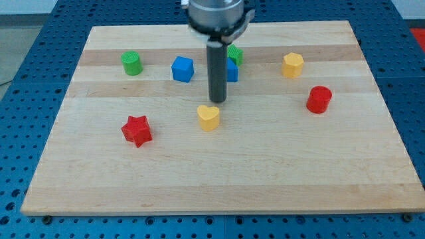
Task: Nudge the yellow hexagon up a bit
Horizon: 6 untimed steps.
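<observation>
The yellow hexagon (293, 65) is sitting far right on the desk (219, 179), showing no clear long axis. My tip (217, 101) is hovering just beyond the yellow heart (208, 117), well left of the hexagon; this end effector is grasping nothing

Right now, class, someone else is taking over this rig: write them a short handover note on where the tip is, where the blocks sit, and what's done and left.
My tip rests mid-board, just above the yellow heart, well to the view's left of the yellow hexagon.
The hexagon sits near the view's top right, above the red cylinder.
Done: nothing shows the hexagon has been touched.
Left: bring the tip below the hexagon and push it slightly towards the view's top.
</observation>
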Available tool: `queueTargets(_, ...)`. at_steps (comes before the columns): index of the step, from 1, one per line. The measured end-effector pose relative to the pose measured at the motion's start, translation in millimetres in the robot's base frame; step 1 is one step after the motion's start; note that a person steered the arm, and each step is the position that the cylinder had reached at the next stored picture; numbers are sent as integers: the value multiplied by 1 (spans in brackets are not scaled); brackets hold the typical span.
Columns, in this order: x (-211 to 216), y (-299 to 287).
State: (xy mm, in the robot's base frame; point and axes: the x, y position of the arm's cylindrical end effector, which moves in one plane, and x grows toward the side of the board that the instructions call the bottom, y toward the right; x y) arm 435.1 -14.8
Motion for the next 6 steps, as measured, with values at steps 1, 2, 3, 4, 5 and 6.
queueTargets(1, 24, 22)
queueTargets(2, 23, 74)
queueTargets(3, 8, 114)
queueTargets(4, -33, 139)
queueTargets(5, -69, 139)
queueTargets(6, -84, 127)
